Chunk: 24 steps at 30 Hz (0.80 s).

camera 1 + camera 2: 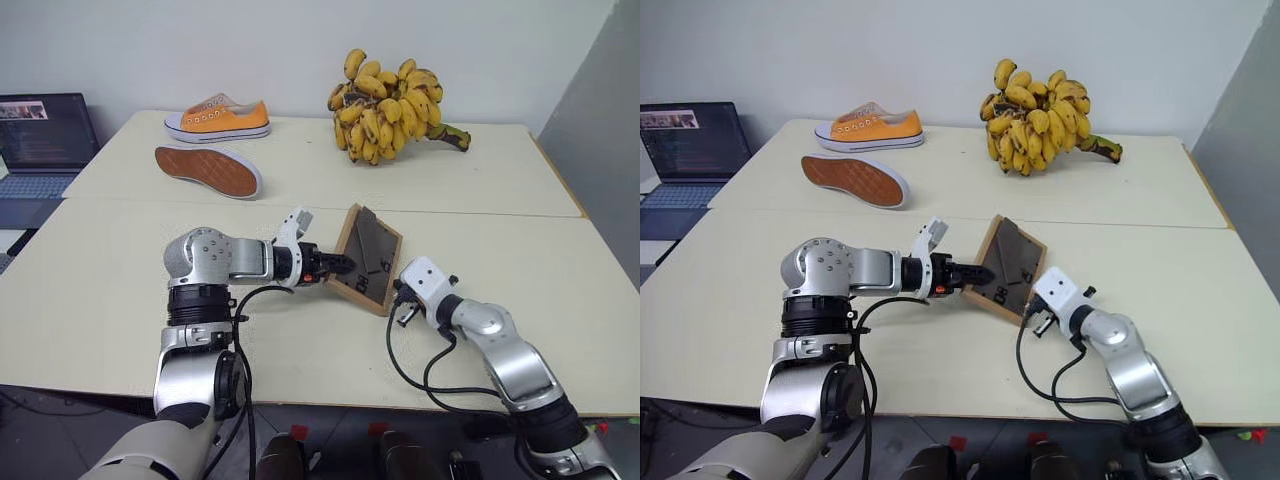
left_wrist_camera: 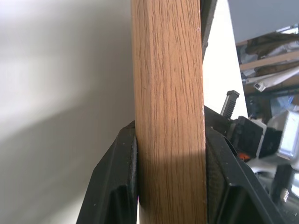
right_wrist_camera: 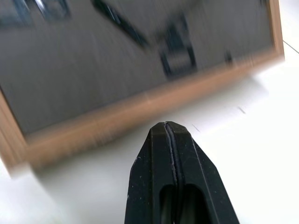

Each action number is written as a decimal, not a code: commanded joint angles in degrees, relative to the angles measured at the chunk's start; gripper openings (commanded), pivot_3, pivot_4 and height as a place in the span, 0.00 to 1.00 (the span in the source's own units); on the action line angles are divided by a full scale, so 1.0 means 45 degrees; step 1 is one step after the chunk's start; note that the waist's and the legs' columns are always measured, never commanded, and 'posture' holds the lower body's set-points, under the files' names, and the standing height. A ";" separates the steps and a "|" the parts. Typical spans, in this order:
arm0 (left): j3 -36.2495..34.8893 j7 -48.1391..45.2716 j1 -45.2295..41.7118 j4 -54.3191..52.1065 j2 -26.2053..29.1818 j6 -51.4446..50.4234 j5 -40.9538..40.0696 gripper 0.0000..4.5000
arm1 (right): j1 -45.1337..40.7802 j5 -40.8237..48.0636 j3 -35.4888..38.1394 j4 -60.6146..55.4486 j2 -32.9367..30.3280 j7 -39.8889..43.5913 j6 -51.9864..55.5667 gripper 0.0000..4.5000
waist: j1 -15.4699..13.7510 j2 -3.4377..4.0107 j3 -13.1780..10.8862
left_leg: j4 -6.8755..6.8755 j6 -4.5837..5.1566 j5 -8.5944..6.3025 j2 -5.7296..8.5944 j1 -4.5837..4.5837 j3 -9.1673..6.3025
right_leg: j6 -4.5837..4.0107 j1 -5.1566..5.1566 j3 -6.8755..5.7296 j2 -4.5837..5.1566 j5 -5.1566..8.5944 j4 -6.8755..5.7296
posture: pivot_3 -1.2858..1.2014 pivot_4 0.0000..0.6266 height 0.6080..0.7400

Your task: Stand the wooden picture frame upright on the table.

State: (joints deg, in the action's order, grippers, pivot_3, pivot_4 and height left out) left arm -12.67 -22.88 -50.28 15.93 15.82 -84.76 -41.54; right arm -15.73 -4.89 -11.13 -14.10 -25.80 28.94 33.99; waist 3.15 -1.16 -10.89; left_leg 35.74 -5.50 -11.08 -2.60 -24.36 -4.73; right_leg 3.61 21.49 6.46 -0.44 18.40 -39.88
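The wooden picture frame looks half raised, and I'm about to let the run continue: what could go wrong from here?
1. The left gripper pinches only one side rail of the wooden picture frame; the tilted frame might pivot or slip in that narrow grip.
2. The easel flap seems to stand out from the back, but the frame may still fall once released.
3. The right gripper, shut and close to the lower rail, could nudge it.

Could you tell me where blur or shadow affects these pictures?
Right wrist view: the wooden picture frame is smeared by blur, while the shut right gripper looks sharp. Left wrist view: shadow darkens the frame's lower edge between the left gripper fingers. Eye views: even light, soft shadows on the table.
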 commanded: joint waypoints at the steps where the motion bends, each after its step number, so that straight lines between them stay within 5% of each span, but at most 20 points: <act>1: 0.1143 -0.1972 -0.0233 -0.0746 0.0737 0.2683 0.0523 0.29 | 0.0240 0.0636 0.1503 -0.1020 -0.0697 0.0364 0.0034 0.00 | -0.0002 0.0000 0.0000 | -0.0001 0.0000 0.0000 0.0000 0.0001 -0.0001 | 0.0000 0.0001 -0.0001 0.0000 0.0000 -0.0001 | 0.52 0.24 1.00; 6: 0.2028 -0.3833 -0.0514 -0.0330 0.1211 0.5990 0.1542 0.29 | 0.0111 0.1994 0.3384 -0.1981 -0.1761 0.1290 0.0630 0.00 | -0.0021 -0.0001 -0.0003 | -0.0005 0.0002 -0.0001 0.0002 -0.0001 0.0005 | 0.0000 0.0000 0.0003 0.0000 0.0000 0.0009 | 0.52 0.24 1.00; 12: 0.2116 -0.4902 -0.1056 0.0296 0.1161 0.7864 0.2022 0.29 | -0.2397 0.4750 0.5525 -0.3217 -0.2008 0.1446 0.3587 0.00 | 0.0030 -0.0001 -0.0014 | -0.0007 0.0005 -0.0002 0.0000 -0.0005 0.0005 | 0.0001 0.0003 0.0005 -0.0002 0.0000 0.0015 | 0.52 0.24 1.00; 24: 0.2620 -0.5999 -0.1706 -0.0419 0.1079 0.8137 0.2080 0.29 | -0.6486 0.6835 0.5283 -0.3638 -0.0205 -0.0815 0.6358 0.59 | 0.0017 0.0001 -0.0014 | -0.0017 0.0007 -0.0001 -0.0003 -0.0115 0.0000 | -0.0007 0.0124 -0.0002 -0.0002 -0.0001 0.0001 | 0.52 0.24 1.00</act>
State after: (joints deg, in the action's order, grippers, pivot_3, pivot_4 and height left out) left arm -0.20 -48.45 -54.90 18.32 20.35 -49.33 -31.02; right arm -43.60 25.34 13.08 -29.08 -27.25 27.11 62.52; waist 3.22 -1.15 -10.95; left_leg 35.65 -5.47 -11.09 -2.61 -24.90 -4.73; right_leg 3.57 22.07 6.45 -0.45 18.40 -39.88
